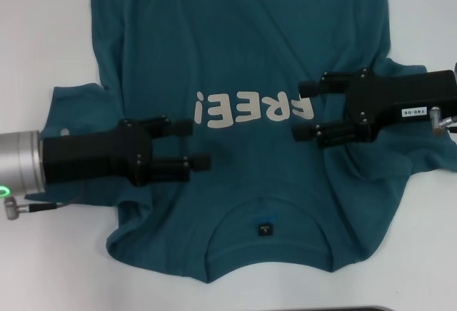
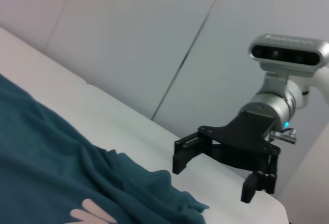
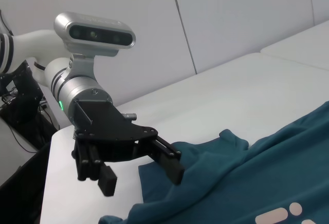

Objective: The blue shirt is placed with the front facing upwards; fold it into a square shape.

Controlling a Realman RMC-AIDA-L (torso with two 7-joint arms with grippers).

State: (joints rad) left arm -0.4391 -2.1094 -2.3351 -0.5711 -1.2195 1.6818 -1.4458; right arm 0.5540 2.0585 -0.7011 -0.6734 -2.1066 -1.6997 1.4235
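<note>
The blue shirt (image 1: 235,47) lies front up on the white table (image 1: 43,33), with cream letters "FREE!" (image 1: 253,108) across the chest and the black neck label (image 1: 265,230) nearest me. My left gripper (image 1: 194,144) hovers open over the shirt's left shoulder, fingers pointing toward the letters. My right gripper (image 1: 303,110) hovers open over the right shoulder, pointing inward beside the "F". Neither holds cloth. The left wrist view shows the right gripper (image 2: 216,175) above the shirt (image 2: 46,157). The right wrist view shows the left gripper (image 3: 141,178) above the rumpled sleeve (image 3: 205,152).
Bare white table (image 1: 421,254) surrounds the shirt on both sides. Grey wall panels (image 2: 154,34) stand behind the table. Dark cables and equipment (image 3: 18,106) sit off the table's end in the right wrist view.
</note>
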